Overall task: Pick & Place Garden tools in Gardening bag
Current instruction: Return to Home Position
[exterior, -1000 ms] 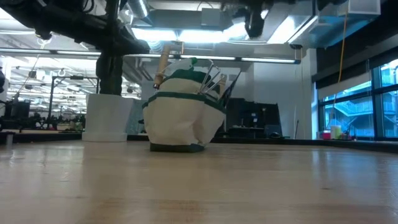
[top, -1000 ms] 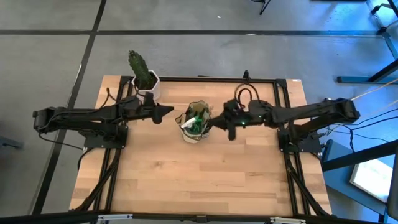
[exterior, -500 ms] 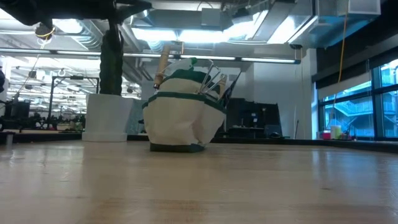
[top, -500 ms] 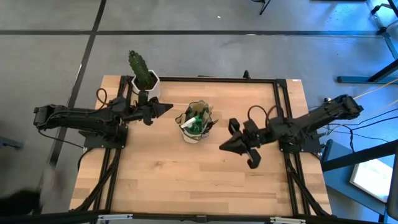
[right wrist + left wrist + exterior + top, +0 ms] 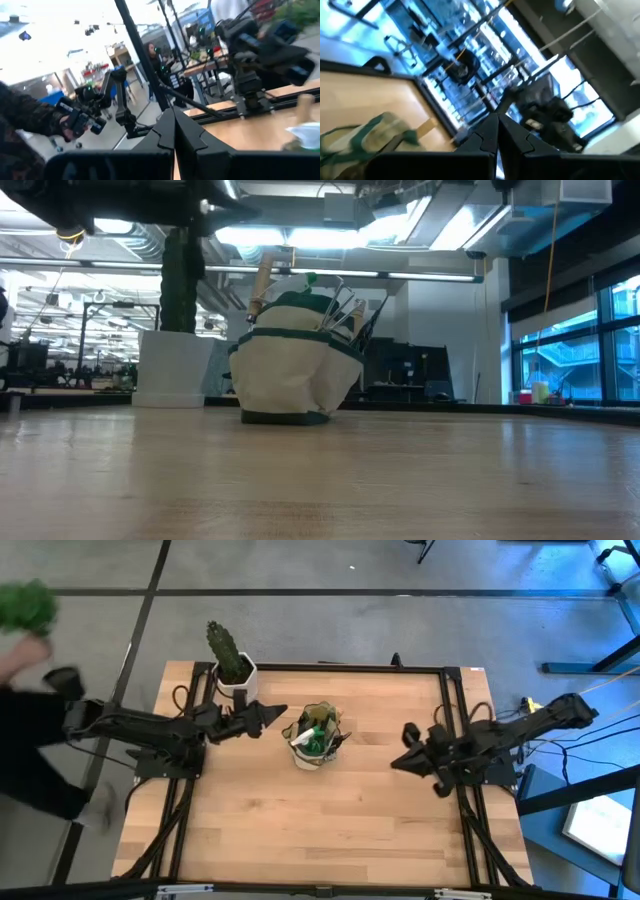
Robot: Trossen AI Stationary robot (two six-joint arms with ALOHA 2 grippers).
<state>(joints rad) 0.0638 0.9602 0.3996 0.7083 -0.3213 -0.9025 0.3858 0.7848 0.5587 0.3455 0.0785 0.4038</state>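
A: On the pale wooden table, where has the kit ended up?

B: All in 1 spot. The small, soft, cream fabric gardening bag with the green rim stands upright there. The garden tools poke out of its mouth: 1 wooden handle and several thin metal tines. I see no tool lying loose around the bag.

A: And the arms?

B: Neither holds anything. The left gripper hangs just left of the bag, apart from it, its 2 dark fingers pressed together to a point. The right gripper sits well to the bag's right, with its fingers likewise flat against each other and nothing between them.

A: Suppose the bag needed shifting?

B: I judge it light but floppy. From table height its cloth walls bulge near the base, and the handles make it top-heavy. Pinching a wall would likely crumple it and tip the load. The stitched rim or a loop handle looks the firmer hold. The metal ends are stiff and could snag a finger.

A: Anything else close by?

B: A green cactus in a white hexagonal pot stands behind the bag to its left, apart from it. A person in dark clothing is far left of the bag, off the table.
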